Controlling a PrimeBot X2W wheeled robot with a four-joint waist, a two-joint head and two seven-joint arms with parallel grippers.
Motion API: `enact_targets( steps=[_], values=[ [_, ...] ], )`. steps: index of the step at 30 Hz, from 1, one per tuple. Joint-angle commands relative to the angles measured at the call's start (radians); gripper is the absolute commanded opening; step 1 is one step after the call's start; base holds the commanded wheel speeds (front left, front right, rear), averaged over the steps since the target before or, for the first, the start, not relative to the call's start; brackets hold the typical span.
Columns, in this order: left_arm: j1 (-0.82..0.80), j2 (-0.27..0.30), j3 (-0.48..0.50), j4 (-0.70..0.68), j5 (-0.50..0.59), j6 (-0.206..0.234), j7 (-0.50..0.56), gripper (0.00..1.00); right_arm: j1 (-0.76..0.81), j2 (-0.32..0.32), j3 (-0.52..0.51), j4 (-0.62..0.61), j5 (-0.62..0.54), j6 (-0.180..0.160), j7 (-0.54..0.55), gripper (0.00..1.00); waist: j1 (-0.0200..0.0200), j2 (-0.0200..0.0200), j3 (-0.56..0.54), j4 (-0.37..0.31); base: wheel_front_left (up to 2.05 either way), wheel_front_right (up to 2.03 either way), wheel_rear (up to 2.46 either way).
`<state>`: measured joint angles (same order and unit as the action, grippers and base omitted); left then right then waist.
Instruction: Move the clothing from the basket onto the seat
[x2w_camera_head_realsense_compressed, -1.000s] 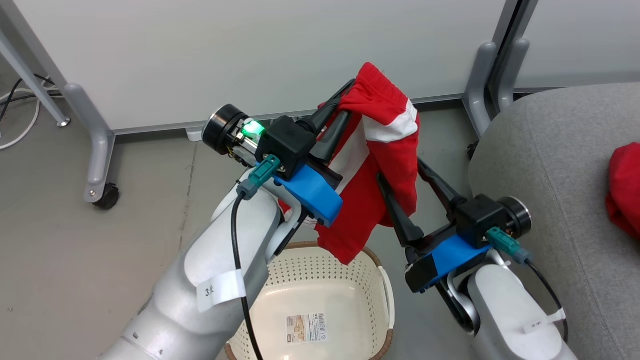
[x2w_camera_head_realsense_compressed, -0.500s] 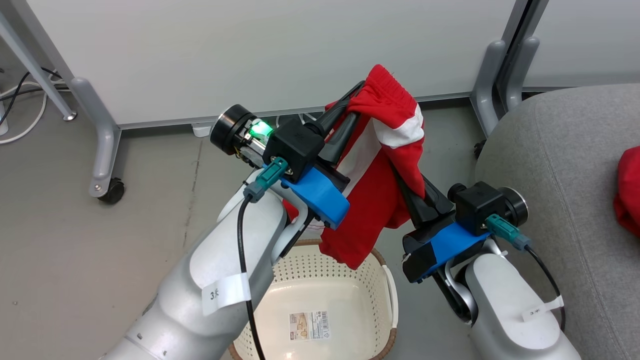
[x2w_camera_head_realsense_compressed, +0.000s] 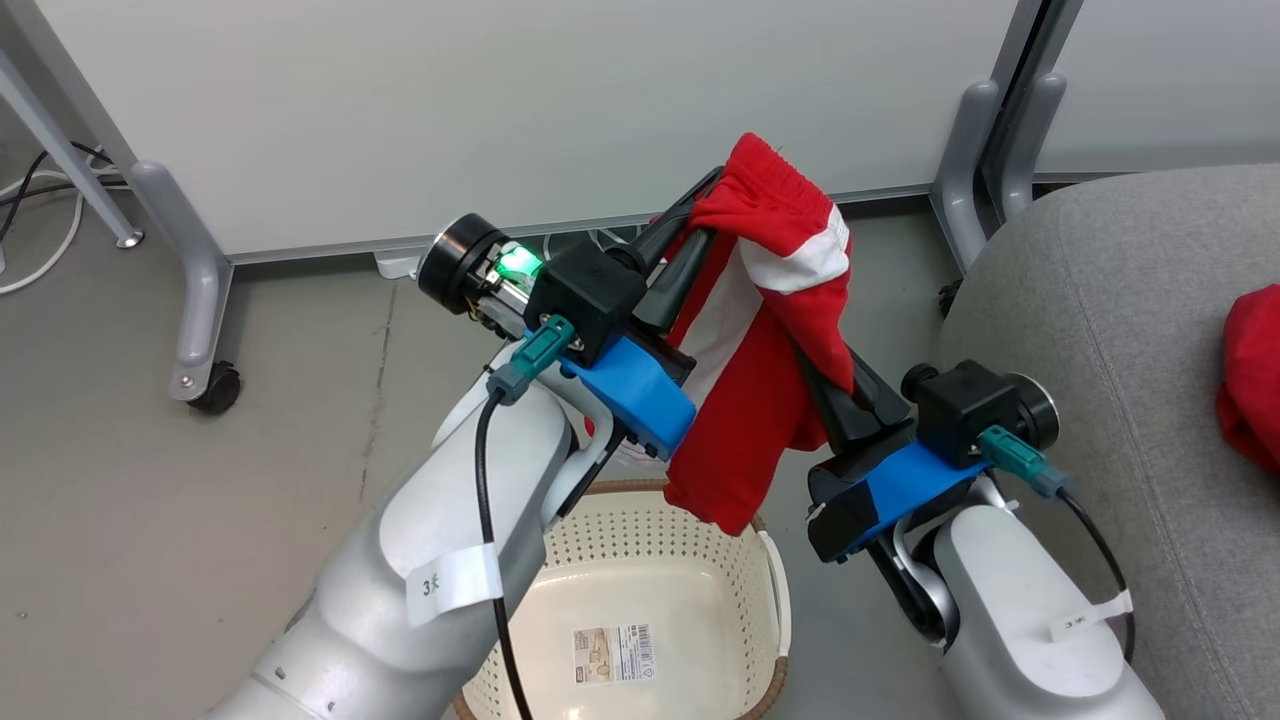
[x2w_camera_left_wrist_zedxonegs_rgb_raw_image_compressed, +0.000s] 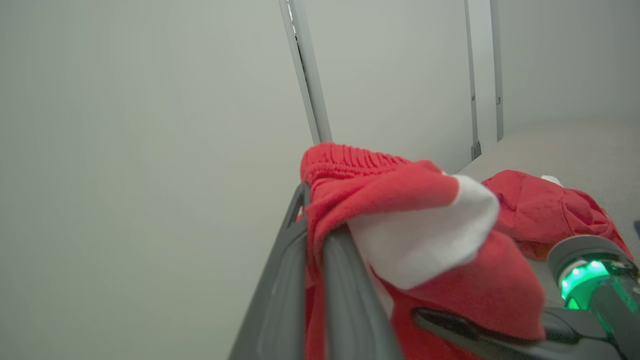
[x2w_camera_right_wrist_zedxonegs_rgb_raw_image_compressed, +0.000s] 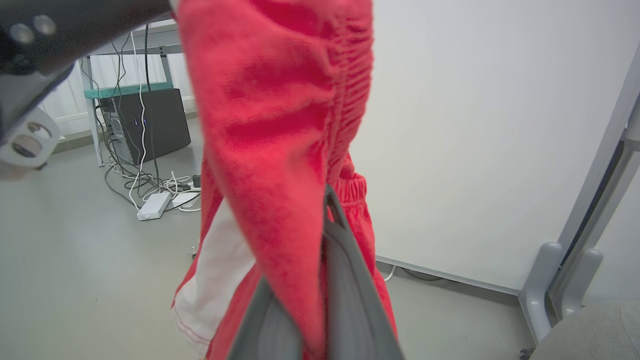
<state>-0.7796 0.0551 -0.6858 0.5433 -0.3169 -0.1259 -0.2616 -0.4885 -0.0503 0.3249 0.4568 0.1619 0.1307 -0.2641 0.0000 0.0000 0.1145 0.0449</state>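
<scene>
The red garment with white stripes hangs in the air above the cream basket. My left gripper is shut on its gathered top edge. My right gripper is shut on a fold lower down on the garment's right side, its fingers pinching red cloth. Inside the basket only the barcode label shows on the floor. The plain red garment lies on the grey seat at the right, also visible in the left wrist view as a red heap.
A white partition on grey wheeled feet stands just behind the garment, with a second post next to the seat. Cables and a power strip lie on the grey floor at the far left.
My right gripper stood open beside the garment a second ago; it has since moved in and shut on the cloth. The left gripper has kept its hold. The head view shifted slightly.
</scene>
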Motion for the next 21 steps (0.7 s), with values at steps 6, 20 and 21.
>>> enact_targets(
  steps=[6,20,21],
  values=[
    [0.015,-0.002,-0.021,0.029,-0.013,-0.007,-0.005,1.0,0.004,0.0,-0.028,-0.012,0.029,0.0,0.0,0.0,0.0,0.0,-0.002,-0.001,0.0,0.0,0.0],
    [0.02,0.0,-0.055,0.047,-0.029,-0.004,-0.005,1.0,-0.011,0.0,-0.12,-0.032,0.024,0.0,0.0,0.0,0.0,0.0,0.026,-0.018,0.0,0.0,0.0],
    [0.02,0.001,-0.055,0.047,-0.028,-0.004,-0.005,1.0,-0.012,0.0,-0.129,-0.033,0.023,0.0,0.0,0.0,0.0,0.0,0.03,-0.022,0.0,0.0,0.0]
  ],
)
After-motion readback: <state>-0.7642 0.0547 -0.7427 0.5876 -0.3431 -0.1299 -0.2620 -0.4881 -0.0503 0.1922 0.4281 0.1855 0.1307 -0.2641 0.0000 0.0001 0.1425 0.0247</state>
